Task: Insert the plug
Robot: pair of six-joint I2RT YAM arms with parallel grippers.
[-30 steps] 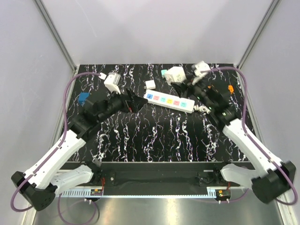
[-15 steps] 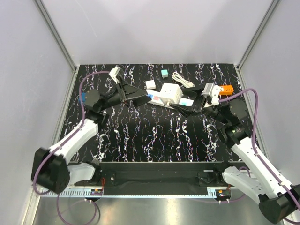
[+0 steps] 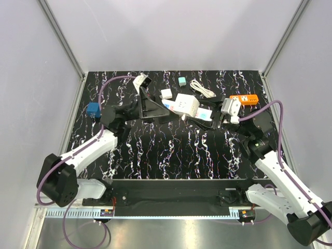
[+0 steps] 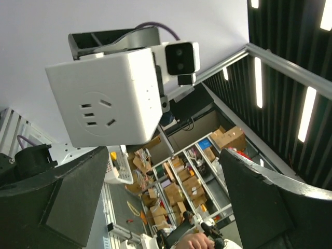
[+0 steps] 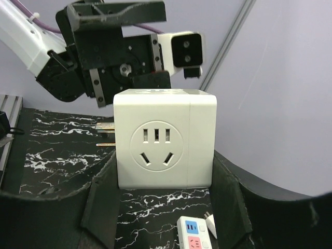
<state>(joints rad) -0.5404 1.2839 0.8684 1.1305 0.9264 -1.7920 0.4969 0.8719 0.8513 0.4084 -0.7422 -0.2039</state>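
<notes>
Both arms are drawing closer than half a second ago, the right gripper [image 5: 164,176] clamping the white plug [image 3: 185,105] above the power strip [image 5: 195,234], prongs [image 5: 105,135] not yet inserted, the left gripper [image 4: 161,199] gaping apart.

A black desk [image 3: 171,148] veined with white marbling fills the floor of a pale-walled enclosure. Against its left edge sits a small blue block [image 3: 93,109]. Along the far edge, near the middle, lies a little teal block [image 3: 182,81], and just to the right of it a loosely coiled white cable [image 3: 201,87]. A small white adapter [image 3: 166,94] rests nearer than the teal block, apart from it. Toward the right edge an orange socket strip [image 3: 244,98] lies flat. The left wrist view shows shelves stacked with cardboard boxes [image 4: 228,137] under long ceiling lights [image 4: 306,111].
</notes>
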